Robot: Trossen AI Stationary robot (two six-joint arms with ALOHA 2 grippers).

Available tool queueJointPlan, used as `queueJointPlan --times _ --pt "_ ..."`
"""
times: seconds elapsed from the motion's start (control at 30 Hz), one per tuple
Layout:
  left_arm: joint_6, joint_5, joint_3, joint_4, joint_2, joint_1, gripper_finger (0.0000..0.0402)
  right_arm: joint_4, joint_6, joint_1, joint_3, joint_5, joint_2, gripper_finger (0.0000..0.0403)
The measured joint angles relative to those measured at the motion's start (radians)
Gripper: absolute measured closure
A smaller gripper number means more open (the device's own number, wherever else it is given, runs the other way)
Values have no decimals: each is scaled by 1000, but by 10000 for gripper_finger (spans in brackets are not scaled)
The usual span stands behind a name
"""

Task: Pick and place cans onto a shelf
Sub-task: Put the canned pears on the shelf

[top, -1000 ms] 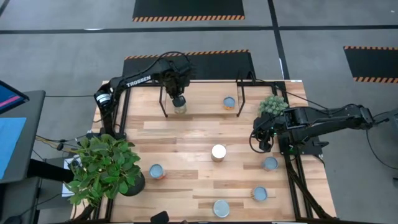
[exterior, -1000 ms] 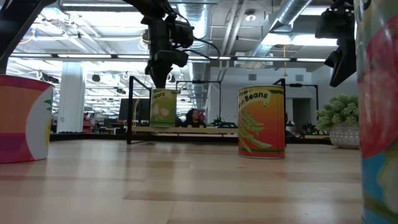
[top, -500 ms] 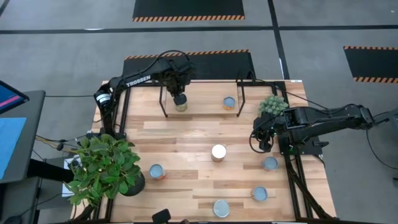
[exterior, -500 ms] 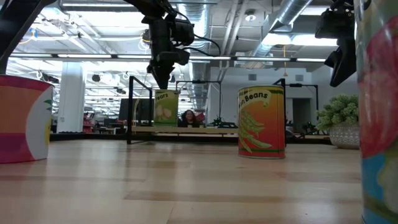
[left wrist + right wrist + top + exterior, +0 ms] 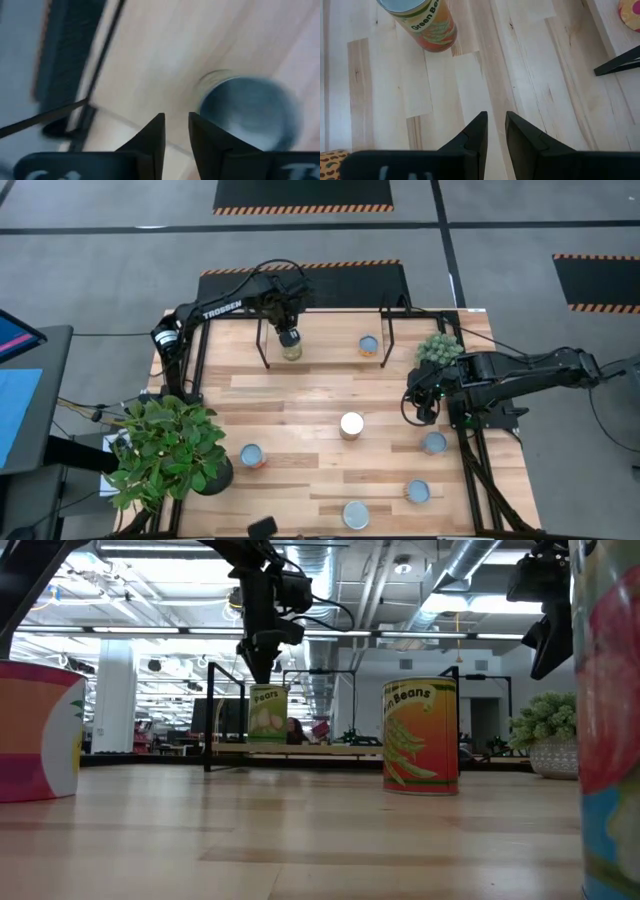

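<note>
A green-labelled pears can (image 5: pixel 291 350) stands upright on the low light-wood shelf (image 5: pixel 330 332) at the table's far side, and shows in the low view (image 5: pixel 265 714). My left gripper (image 5: pixel 288 335) is right above it, fingers part open (image 5: pixel 176 130), with the can's silvery top (image 5: pixel 250 112) off to one side of them. A second can (image 5: pixel 369 345) stands on the shelf to the right. My right gripper (image 5: pixel 412 408) waits part open over the table's right part. Several more cans stand on the tabletop, among them a green beans can (image 5: pixel 421 735). My left gripper hangs over the pears can with its part-open fingertips (image 5: pixel 262 675) just above the can's top (image 5: pixel 265 689), pointing down. I cannot tell whether they touch it. The can stands upright on the shelf board.
A big leafy pot plant (image 5: pixel 165 450) stands at the near left corner and a small plant (image 5: pixel 437 348) at the far right. Loose cans stand at mid-table (image 5: pixel 352 423), near left (image 5: pixel 252 455) and near right (image 5: pixel 417 491). Thin black shelf legs (image 5: pixel 265 345) rise beside the left gripper.
My left gripper has gone a little toward the table's far edge over the shelf. The pears can under it has shifted a little farther back on the board and stays upright.
</note>
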Motion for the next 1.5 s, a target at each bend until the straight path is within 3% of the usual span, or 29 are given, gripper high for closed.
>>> queueJointPlan --times 0.17,0.37,0.7,1.5 --pt "54 193 0 -3 -4 -53 328 0 0 0 0 0 0 308" --pt "159 96 0 54 -4 -131 329 0 0 0 0 0 0 308" --pt "209 92 1 -24 18 -190 329 0 0 0 0 0 0 308" --pt "170 2 -1 -68 82 -46 330 -6 2 0 0 -1 0 308"
